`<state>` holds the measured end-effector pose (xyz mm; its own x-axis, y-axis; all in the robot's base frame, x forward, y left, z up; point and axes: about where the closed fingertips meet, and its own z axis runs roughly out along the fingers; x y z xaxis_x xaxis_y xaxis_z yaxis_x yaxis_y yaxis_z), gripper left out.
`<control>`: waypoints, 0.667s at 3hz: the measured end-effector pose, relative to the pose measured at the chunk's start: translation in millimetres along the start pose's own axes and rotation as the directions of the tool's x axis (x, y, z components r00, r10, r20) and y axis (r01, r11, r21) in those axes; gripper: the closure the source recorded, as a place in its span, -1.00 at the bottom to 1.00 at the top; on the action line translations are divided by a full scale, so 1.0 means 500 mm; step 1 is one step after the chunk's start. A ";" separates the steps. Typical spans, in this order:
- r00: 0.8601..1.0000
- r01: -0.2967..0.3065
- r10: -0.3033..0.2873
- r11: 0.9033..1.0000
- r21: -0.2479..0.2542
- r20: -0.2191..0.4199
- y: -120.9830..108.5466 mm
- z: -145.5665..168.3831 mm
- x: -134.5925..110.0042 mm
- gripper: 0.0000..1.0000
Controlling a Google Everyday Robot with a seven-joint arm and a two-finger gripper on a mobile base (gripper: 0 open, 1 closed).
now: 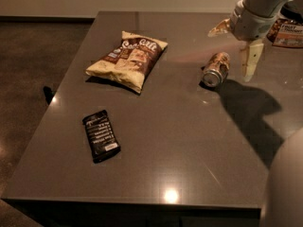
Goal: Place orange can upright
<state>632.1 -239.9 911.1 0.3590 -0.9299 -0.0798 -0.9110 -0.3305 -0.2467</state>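
Note:
The orange can (216, 68) lies on its side on the grey table (180, 141), right of centre, with one silver end facing the front. My gripper (235, 44) hangs just behind and to the right of the can, a little above the table. It is open and empty. One cream finger (250, 60) points down right of the can, and the other finger (219, 29) sticks out to the left behind it. Neither touches the can.
A yellow-brown chip bag (128, 58) lies at the table's middle left. A flat dark packet (101, 135) lies near the front left. A labelled snack packet (289, 33) sits at the back right edge. My arm's shadow falls right of the can.

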 end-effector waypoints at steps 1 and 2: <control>0.988 0.157 -0.157 0.987 -0.027 0.007 -0.024 0.036 0.014 -1.00; 0.971 0.237 -0.237 0.971 -0.038 0.003 -0.038 0.053 0.024 -1.00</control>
<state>659.0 -240.4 889.0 0.5655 -0.8244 -0.0217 -0.8068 -0.5476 -0.2218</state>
